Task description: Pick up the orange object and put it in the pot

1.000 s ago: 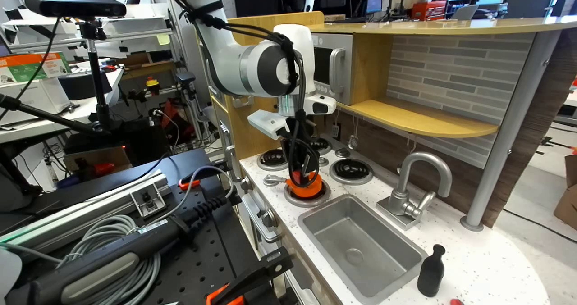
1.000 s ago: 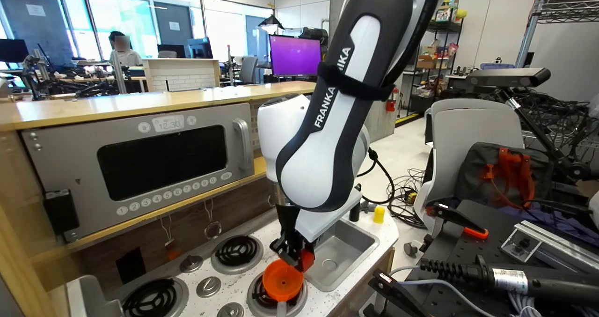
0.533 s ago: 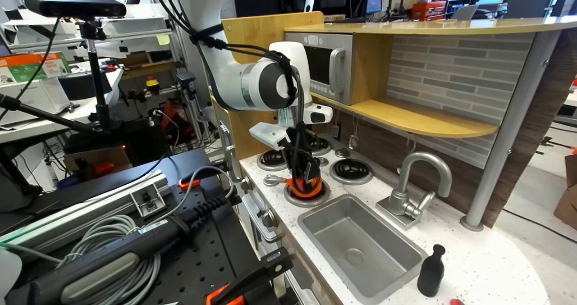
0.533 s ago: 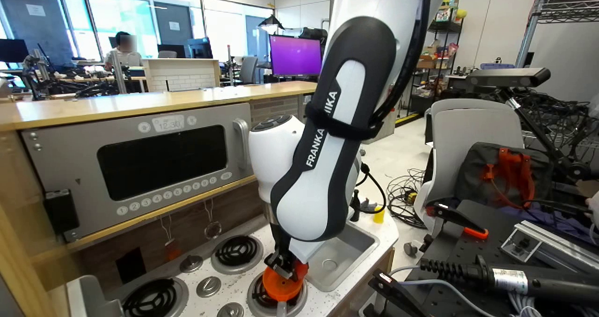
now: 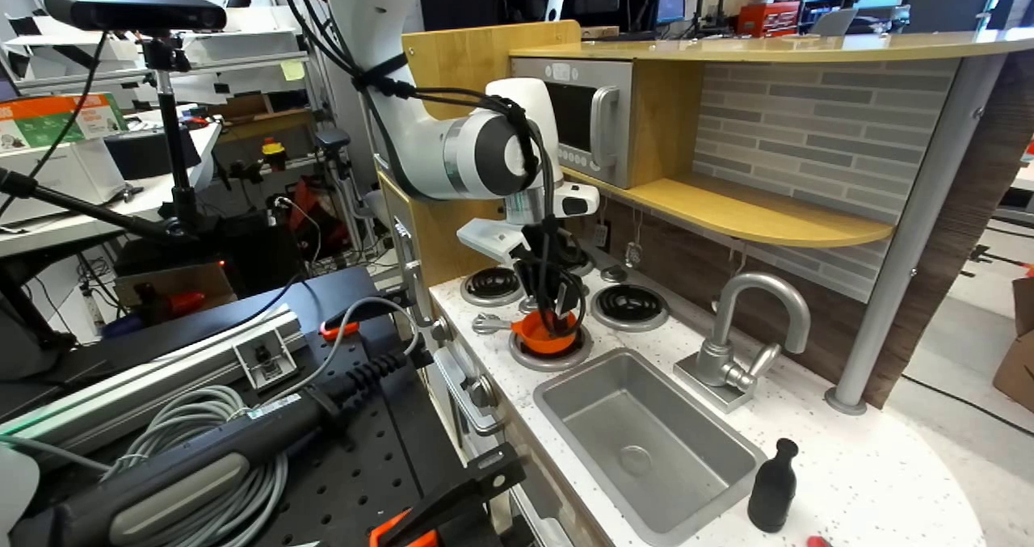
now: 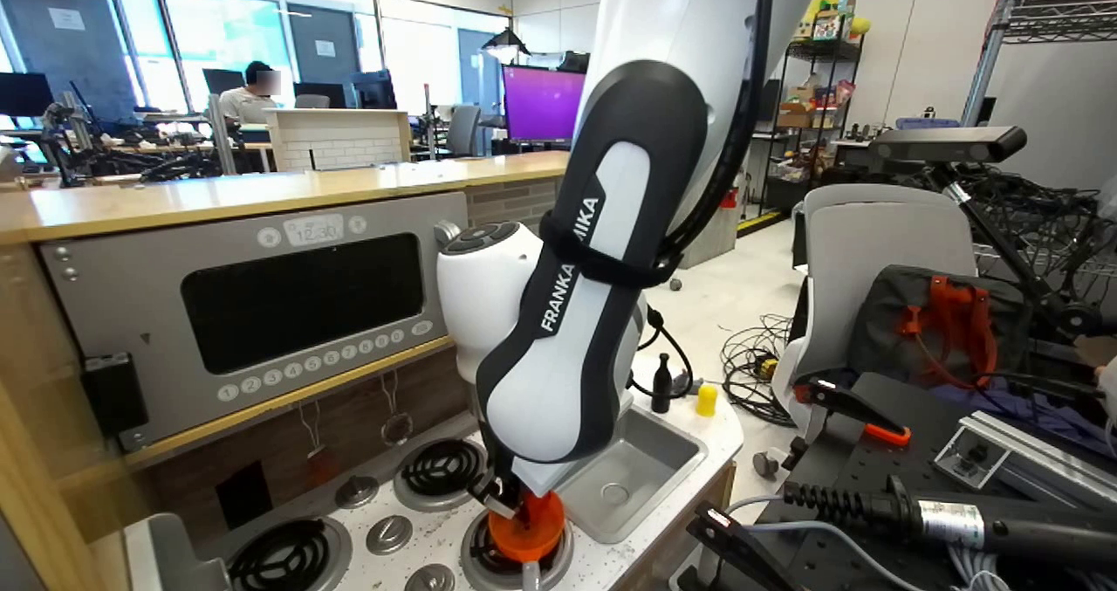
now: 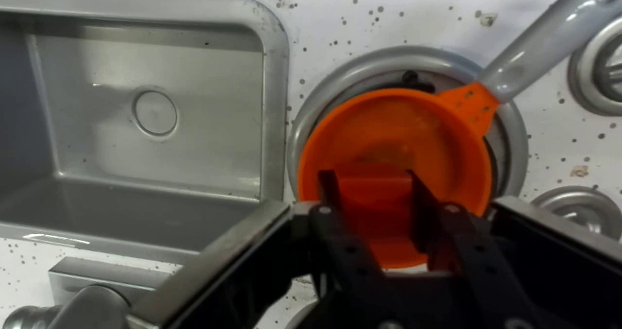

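- You had the tool (image 7: pixel 371 176) pinching the orange object (image 7: pixel 374 207), which showed in the wrist view as a red-orange block squeezed from both sides.
- That block was at the mouth of the pot (image 7: pixel 449 139); whether it touched the bottom, you could not tell.
- The pot sat on a burner (image 7: pixel 518 139) set into the worktop (image 7: pixel 340 23), a white surface scattered all over with dark specks.
- Just beside that burner was the sink (image 7: pixel 275 100), its grey basin sunk into the same surface, with a curved metal faucet (image 5: pixel 715 361) along one long side.
- In both exterior views you saw a black bottle (image 5: pixel 773 490) standing upright near one end of the sink.
- A grey microwave (image 6: pixel 305 303) overlooked the burners from beneath a wooden ledge (image 6: pixel 262 188).
- Next to the microwave, a curved wooden shelf (image 5: pixel 751 212) ran below a panel of grey tiles (image 5: pixel 816 127).
- Alongside the worktop, a black perforated bench (image 5: pixel 359 454) carried coiled grey cable (image 5: pixel 198 410).
- Farther into the room you had a person (image 6: pixel 247 105) with a blurred face, a purple screen (image 6: pixel 541 102), and a grey chair (image 6: pixel 881 233) near that bench.
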